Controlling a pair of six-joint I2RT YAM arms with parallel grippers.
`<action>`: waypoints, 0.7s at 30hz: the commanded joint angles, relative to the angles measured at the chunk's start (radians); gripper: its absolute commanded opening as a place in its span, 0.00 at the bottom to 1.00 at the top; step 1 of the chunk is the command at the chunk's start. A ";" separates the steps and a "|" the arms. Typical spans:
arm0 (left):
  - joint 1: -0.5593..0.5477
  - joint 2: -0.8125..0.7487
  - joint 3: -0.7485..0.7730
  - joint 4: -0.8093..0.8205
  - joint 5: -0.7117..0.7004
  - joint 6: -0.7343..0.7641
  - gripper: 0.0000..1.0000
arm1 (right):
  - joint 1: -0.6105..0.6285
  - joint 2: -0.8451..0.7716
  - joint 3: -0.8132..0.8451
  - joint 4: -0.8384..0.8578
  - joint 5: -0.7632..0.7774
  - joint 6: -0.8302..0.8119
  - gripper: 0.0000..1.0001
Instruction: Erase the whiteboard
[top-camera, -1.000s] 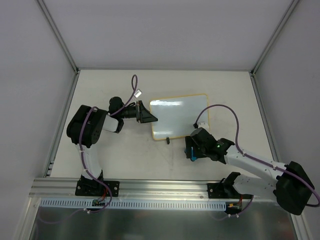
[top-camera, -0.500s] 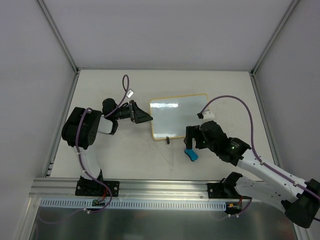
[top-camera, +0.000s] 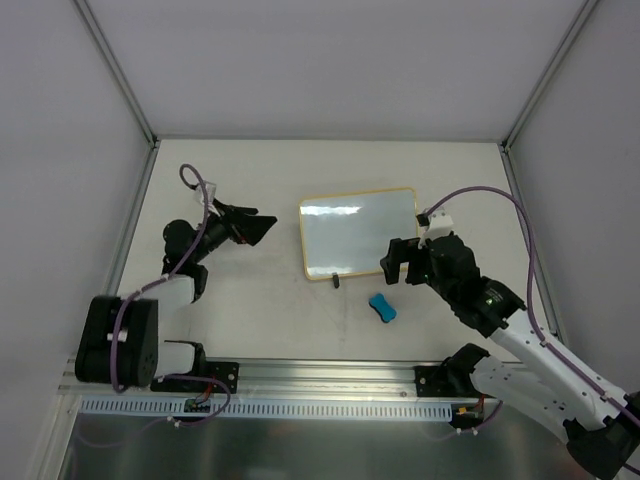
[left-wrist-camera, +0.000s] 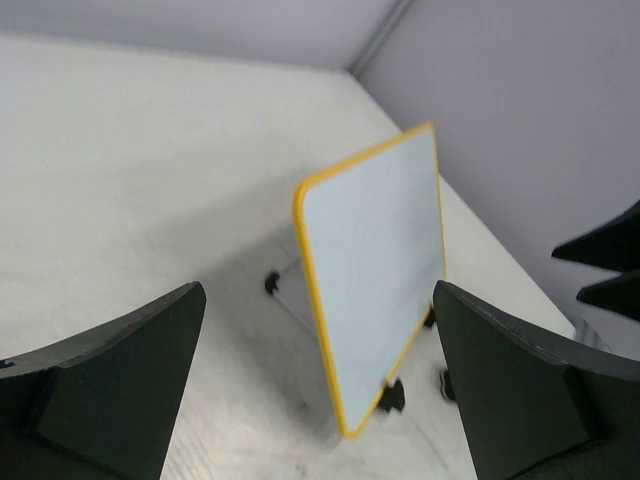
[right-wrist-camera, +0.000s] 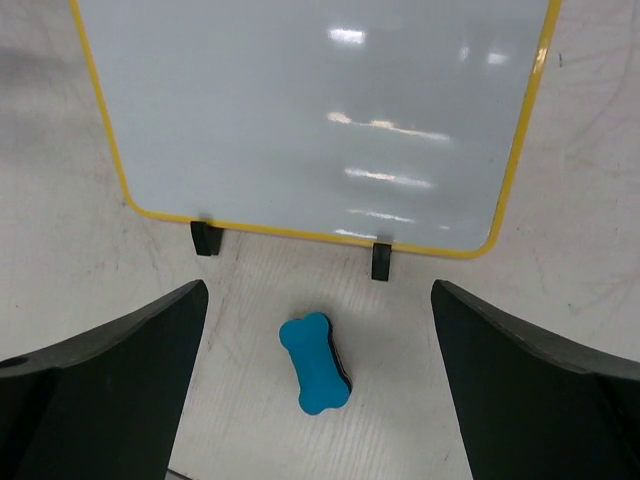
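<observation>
The whiteboard (top-camera: 358, 232) stands tilted on two black feet in the middle of the table, yellow-framed, its white face showing only glare. The left wrist view catches the whiteboard (left-wrist-camera: 375, 250) at a steep slant, and the right wrist view has the whiteboard (right-wrist-camera: 310, 110) face-on. A blue bone-shaped eraser (top-camera: 382, 307) lies loose on the table just in front of the board. My right gripper (top-camera: 403, 262) hovers above that eraser (right-wrist-camera: 314, 362), open and empty. Well left of the board, my left gripper (top-camera: 260, 228) points at it, open, holding nothing.
Grey walls with metal posts close the table (top-camera: 240, 310) at the back and both sides. An aluminium rail (top-camera: 320, 375) with both arm bases runs along the near edge. Purple cables loop above each wrist.
My right gripper opened, left the blue eraser on the table and lifted back to the right. My left gripper opened and drew back leftward, away from the board's left edge.
</observation>
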 joint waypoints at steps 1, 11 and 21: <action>0.006 -0.229 0.020 -0.256 -0.199 0.137 0.99 | -0.043 -0.050 -0.029 0.117 -0.078 -0.049 0.99; -0.004 -0.573 -0.130 -0.520 -0.291 0.095 0.99 | -0.092 -0.070 -0.160 0.341 -0.129 -0.078 0.99; -0.005 -0.805 -0.210 -0.647 -0.335 0.114 0.99 | -0.092 -0.105 -0.302 0.513 -0.089 -0.073 0.99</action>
